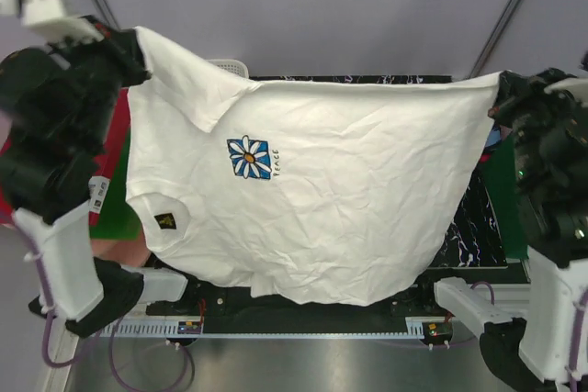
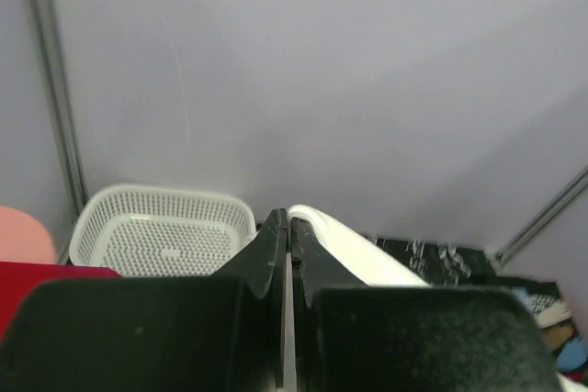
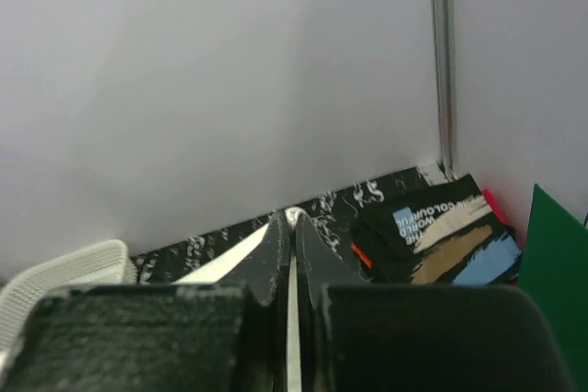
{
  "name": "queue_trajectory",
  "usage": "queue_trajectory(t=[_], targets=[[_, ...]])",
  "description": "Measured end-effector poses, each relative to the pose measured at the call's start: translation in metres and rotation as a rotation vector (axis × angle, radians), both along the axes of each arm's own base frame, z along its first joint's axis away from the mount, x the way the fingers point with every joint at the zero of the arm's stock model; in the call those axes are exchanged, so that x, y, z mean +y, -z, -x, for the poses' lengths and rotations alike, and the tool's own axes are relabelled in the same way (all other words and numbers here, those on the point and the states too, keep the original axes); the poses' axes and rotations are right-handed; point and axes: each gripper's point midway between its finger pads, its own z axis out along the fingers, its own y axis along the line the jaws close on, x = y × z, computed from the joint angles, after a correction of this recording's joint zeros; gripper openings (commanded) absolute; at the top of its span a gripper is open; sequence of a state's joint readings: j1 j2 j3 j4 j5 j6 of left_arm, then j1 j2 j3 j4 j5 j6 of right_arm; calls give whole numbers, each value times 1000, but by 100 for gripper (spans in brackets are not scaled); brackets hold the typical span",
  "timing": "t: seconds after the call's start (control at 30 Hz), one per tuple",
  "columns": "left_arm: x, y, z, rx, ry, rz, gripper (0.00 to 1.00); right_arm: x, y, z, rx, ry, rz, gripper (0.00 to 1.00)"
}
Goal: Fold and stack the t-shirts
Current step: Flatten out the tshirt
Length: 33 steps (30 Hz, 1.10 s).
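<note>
Grey wall (image 1: 322, 6) fills the background. Before it the white t-shirt (image 1: 322, 199) hangs spread wide, top corners pinched by the left gripper (image 1: 136, 50) at ten o'clock and the right gripper (image 1: 501, 94) at two o'clock. A folded black t-shirt (image 3: 441, 240) lies beyond.

Arms high, wide apart; left pincer (image 1: 140, 60) and right pincer (image 1: 499, 91) closed.

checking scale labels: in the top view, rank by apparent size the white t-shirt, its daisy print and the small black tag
1. white t-shirt, largest; being held up toward the camera inflates it
2. daisy print
3. black tag, smallest
</note>
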<state>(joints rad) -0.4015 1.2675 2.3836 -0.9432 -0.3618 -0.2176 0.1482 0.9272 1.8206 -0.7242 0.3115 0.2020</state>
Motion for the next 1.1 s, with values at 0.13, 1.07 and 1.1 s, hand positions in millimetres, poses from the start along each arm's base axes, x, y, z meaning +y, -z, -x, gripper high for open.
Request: queue_trajectory(t=[0.13, 1.07, 1.1], targets=[[-49, 100, -122, 288, 51, -84, 0, 7, 73, -100, 211, 48, 23, 0], [-83, 358, -290, 850, 107, -131, 0, 50, 325, -302, 658, -14, 39, 0], [-80, 358, -290, 855, 104, -130, 0, 50, 320, -303, 651, -14, 37, 0]])
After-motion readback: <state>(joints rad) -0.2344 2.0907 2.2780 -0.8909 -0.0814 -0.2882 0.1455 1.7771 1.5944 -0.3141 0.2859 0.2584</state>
